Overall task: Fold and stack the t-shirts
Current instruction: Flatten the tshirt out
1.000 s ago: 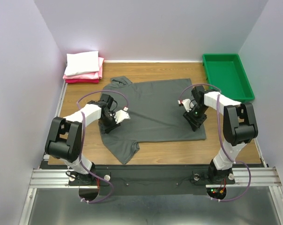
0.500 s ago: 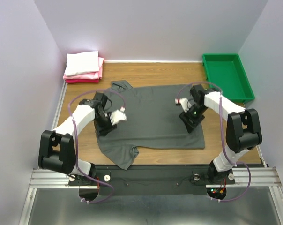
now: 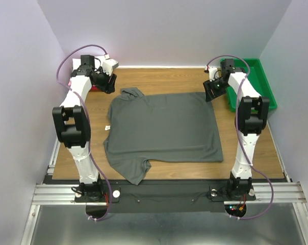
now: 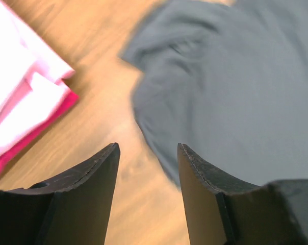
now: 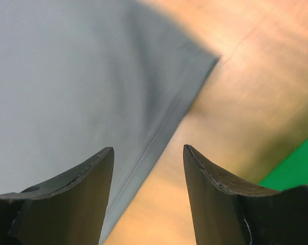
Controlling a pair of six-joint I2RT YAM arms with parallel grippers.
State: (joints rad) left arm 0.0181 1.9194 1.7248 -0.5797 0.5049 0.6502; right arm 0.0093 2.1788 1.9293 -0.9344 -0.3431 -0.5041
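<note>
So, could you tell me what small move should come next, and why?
Probably lower both grippers onto the far edge of the grey t-shirt and pinch it. The shirt lies spread flat, and the left gripper and right gripper hover open and empty by its far corners.

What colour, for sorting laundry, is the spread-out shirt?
Charcoal grey shirt; top external view shows it best.

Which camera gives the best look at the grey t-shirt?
The top external view: it shows the whole grey t-shirt spread out flat, with both sleeves visible. The left wrist view catches only a blurred part around one sleeve; the right wrist view shows only one corner of its edge.
</note>
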